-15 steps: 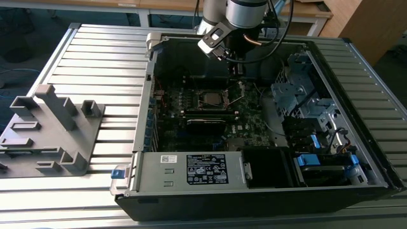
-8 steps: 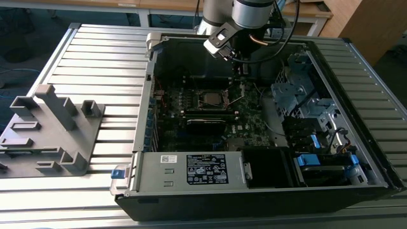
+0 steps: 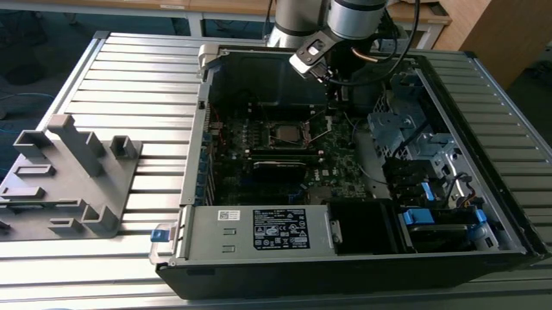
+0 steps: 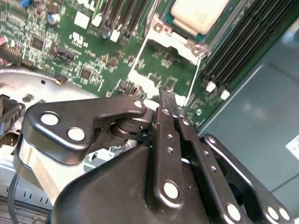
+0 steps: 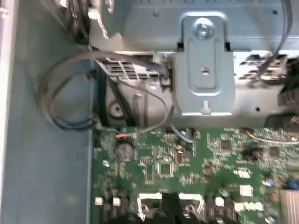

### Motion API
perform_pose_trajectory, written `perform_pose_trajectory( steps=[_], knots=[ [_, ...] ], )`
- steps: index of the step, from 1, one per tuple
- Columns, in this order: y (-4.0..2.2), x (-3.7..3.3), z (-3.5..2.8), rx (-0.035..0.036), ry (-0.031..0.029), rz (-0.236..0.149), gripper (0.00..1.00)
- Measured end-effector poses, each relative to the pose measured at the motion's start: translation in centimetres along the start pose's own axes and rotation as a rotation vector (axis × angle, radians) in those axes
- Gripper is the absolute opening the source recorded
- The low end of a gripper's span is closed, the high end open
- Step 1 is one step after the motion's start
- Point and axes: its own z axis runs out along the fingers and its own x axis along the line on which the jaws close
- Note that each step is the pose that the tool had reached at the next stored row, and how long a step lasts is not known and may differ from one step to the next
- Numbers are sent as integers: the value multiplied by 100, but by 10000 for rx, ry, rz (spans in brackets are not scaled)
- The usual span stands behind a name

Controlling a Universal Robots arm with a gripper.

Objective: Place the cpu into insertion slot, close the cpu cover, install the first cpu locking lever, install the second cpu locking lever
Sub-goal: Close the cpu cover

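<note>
The cpu (image 4: 198, 13), with its pale grey metal top, lies in the insertion slot (image 3: 288, 132) of the green motherboard. The silvery cpu cover (image 4: 175, 41) lies around the chip's edge. Two thin wire levers (image 4: 139, 52) run from the socket's corners out over the board. My gripper (image 4: 166, 95) hangs a little above the board beside the socket, between those two wires, its black fingers shut together with nothing between them. In the exterior view the gripper (image 3: 337, 97) hovers just to the right of the socket, by the free ends of the levers. The fingertips (image 5: 171, 203) also show over the board in the first wrist view.
The motherboard (image 3: 258, 187) sits deep in an open computer case (image 3: 258, 236) on a slatted metal table. Memory slots (image 4: 236, 44) flank the socket. A grey drive cage with cables (image 3: 405, 126) fills the exterior view's right. A grey fixture (image 3: 64, 174) stands on the table at the exterior view's left.
</note>
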Motion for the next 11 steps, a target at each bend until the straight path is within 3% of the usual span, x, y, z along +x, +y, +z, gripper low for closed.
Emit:
perform_pose_trajectory(
  steps=[11],
  knots=[
    [205,6,9,26,0,0,10]
  ],
)
